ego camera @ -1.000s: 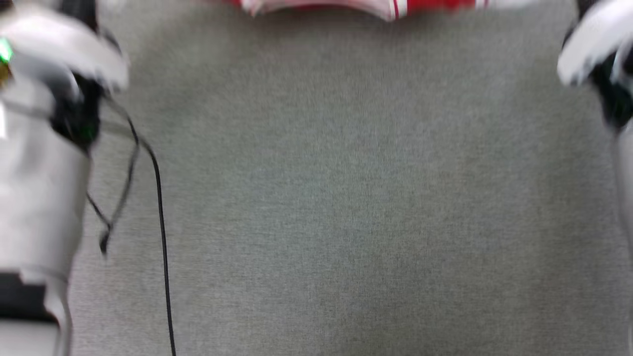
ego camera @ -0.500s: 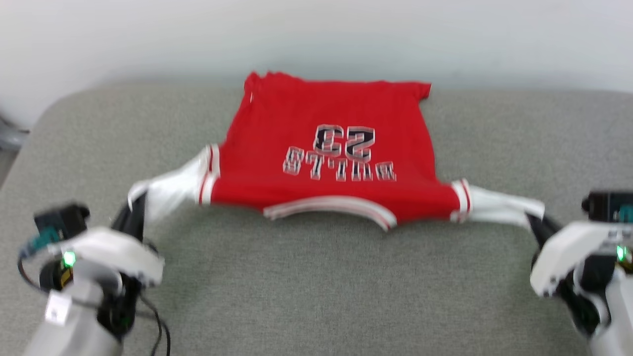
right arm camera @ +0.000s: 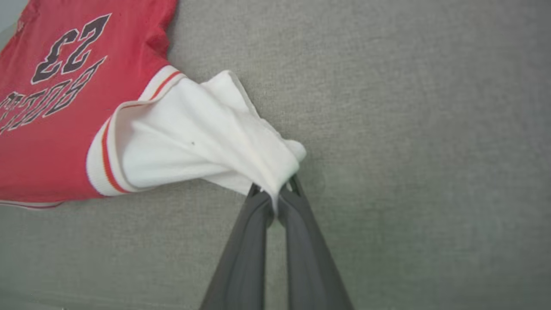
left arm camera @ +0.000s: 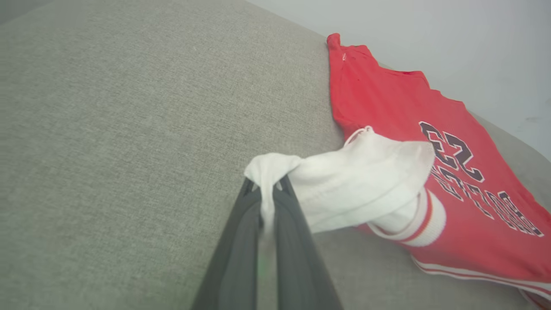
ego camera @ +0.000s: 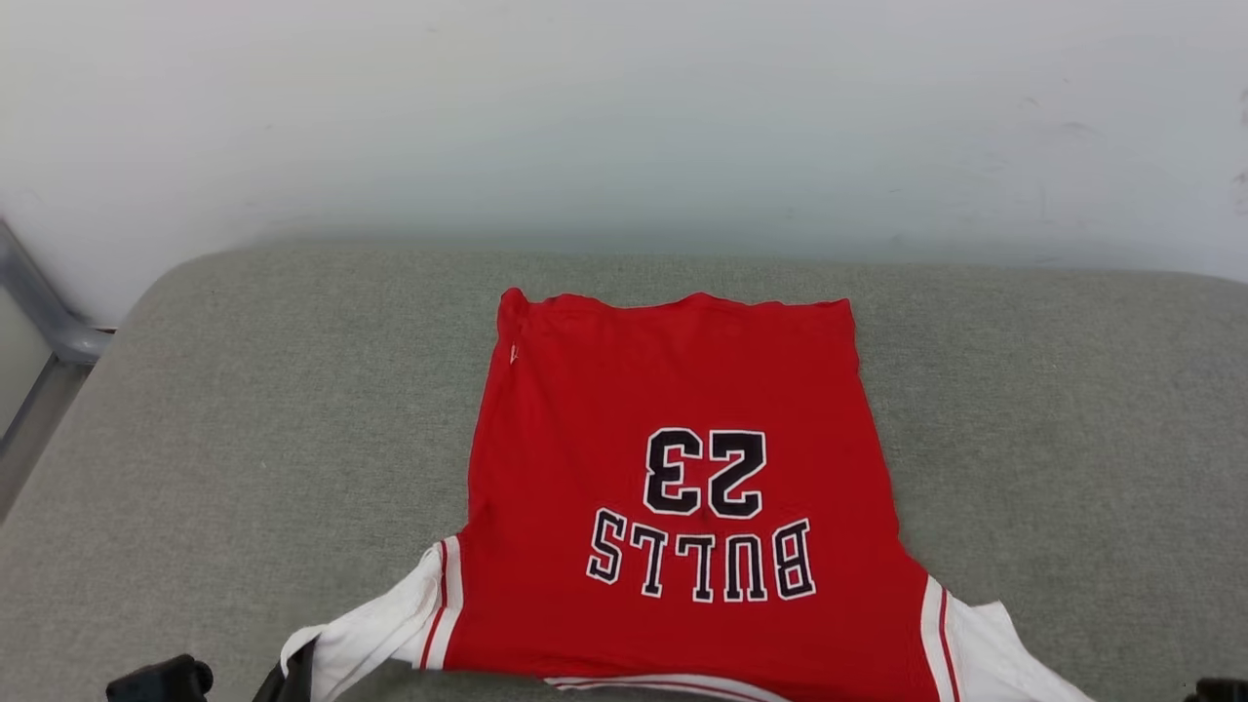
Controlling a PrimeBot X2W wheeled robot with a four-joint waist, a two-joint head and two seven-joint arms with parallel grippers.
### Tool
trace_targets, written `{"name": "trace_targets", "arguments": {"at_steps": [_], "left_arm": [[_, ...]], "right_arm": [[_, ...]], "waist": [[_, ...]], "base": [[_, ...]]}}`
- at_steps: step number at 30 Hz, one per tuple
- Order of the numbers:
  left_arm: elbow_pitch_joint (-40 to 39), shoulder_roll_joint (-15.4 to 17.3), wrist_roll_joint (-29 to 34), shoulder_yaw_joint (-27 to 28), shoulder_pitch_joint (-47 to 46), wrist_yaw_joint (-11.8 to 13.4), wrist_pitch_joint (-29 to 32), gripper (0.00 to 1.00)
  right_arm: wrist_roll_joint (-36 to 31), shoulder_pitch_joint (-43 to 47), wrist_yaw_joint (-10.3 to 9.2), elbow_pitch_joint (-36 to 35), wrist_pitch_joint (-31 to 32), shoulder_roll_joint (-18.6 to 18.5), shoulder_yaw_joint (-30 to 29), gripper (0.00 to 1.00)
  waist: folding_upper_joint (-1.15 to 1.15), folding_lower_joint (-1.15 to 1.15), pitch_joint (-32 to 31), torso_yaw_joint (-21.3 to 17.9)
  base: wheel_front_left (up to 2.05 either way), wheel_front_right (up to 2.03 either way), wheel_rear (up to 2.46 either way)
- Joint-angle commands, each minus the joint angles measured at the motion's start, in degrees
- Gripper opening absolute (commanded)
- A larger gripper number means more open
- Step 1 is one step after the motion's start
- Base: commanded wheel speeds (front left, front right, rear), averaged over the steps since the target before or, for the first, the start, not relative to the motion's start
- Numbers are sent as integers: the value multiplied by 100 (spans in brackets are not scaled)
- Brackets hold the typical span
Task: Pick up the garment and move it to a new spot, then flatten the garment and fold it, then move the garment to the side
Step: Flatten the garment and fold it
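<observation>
**Item:** 1 shirt (ego camera: pixel 682 439), red, with 2 white sleeves, striped trim and a black print (ego camera: pixel 702 517) reading BULLS 23. The print was upside down in my head view.

**Location:** It lay print-up across the middle of the cushion (ego camera: pixel 244 390). The hem pointed to the cushion's back edge and the collar to its front edge. The body sat flat on the cushion with few creases. Both sleeves were drawn outward toward the cushion's 2 ends, and they looked raised a little off it.

**Left gripper** (left arm camera: pixel 267 189)**:** It was clenched on the cuff of the left sleeve (left arm camera: pixel 357 181), with a pinch of white cloth squeezed up between its 2 fingers.

**Right gripper** (right arm camera: pixel 275 193)**:** It was clamped the same way on the cuff of the right sleeve (right arm camera: pixel 193 137).

**Handling, my judgement:**
- The shirt looked light, soft and limp, with no stiffness to carry its own shape.
- I expected it to sag between 2 holds and to drag on the cushion's weave rather than slide.
- It did not look fragile, but jersey stretches, so a hard pull at the cuffs would lengthen the sleeves before the body followed.

**Where to hold, my judgement:**
- The cuffs suited spreading the sleeves flat on the cushion.
- For folding, I rated the shoulders beside the striped trim, or the 2 hem corners, as the better holds.

**Stage:** I judged this as flattening, with no fold made yet.
</observation>
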Motion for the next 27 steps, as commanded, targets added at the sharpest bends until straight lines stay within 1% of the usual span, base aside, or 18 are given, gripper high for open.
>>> {"name": "trace_targets", "arguments": {"at_steps": [1, 2, 3, 4, 5, 6, 9, 14, 18, 20, 22, 25, 27], "left_arm": [[-211, 113, 17, 57, 195, 174, 31, 0], [-211, 113, 17, 57, 195, 174, 31, 0], [-358, 122, 40, 42, 291, 239, 48, 0], [-494, 129, 71, 13, 369, 293, 67, 0], [-616, 141, 109, -24, 421, 326, 85, 0], [-735, 149, 155, -71, 440, 363, 98, 0], [-1013, 109, 305, -251, 393, 421, 134, 0], [-1339, -28, 562, -554, 97, 334, 104, 0], [-1481, -101, 727, -676, -159, 290, 29, 0], [-1533, -157, 788, -708, -314, 253, -28, 0], [-1546, -222, 845, -747, -474, 197, -81, 0], [-1531, -352, 919, -799, -768, 99, -189, 0], [-1490, -449, 967, -835, -957, 9, -244, 0]], "right_arm": [[-73, 243, -17, -110, 56, 57, -153, 0], [-73, 243, -17, -110, 56, 57, -153, 0], [-135, 332, -16, -176, 84, 86, -179, 0], [-126, 410, -17, -178, 127, 114, -208, 9], [-116, 455, -16, -158, 165, 138, -218, 38], [-116, 478, -15, -148, 187, 156, -185, 100], [-105, 297, -10, -201, 86, 175, -99, 100], [-4, -319, -10, -369, -619, 215, -265, 100], [-168, -1173, -10, -312, -820, 183, -363, 100], [-301, -1684, -10, -164, -765, 72, -428, 100], [-363, -2276, -10, 102, -584, -11, -460, 100], [-441, -3213, -10, 628, -203, -220, -444, 100], [-533, -3782, -10, 1042, 166, -371, -435, 100]], "waist": [[0, 2, 1, 16], [0, 2, 1, 16], [0, 2, 1, 26], [0, 2, 6, 35], [0, 2, 11, 46], [0, 2, 16, 58], [0, 2, 41, 111], [0, 2, 137, 305], [0, 2, 404, 455], [0, 2, 630, 576], [0, 2, 876, 702], [0, 2, 1283, 891], [0, 2, 1547, 1026]], "base": [[0, 0, 0], [0, 0, 0], [0, 0, 0], [0, 0, 0], [0, 0, 0], [0, 0, 0], [0, 0, 0], [0, 0, 0], [0, 0, 0], [0, 0, 0], [0, 0, 0], [0, 0, 0], [0, 0, 0]]}}
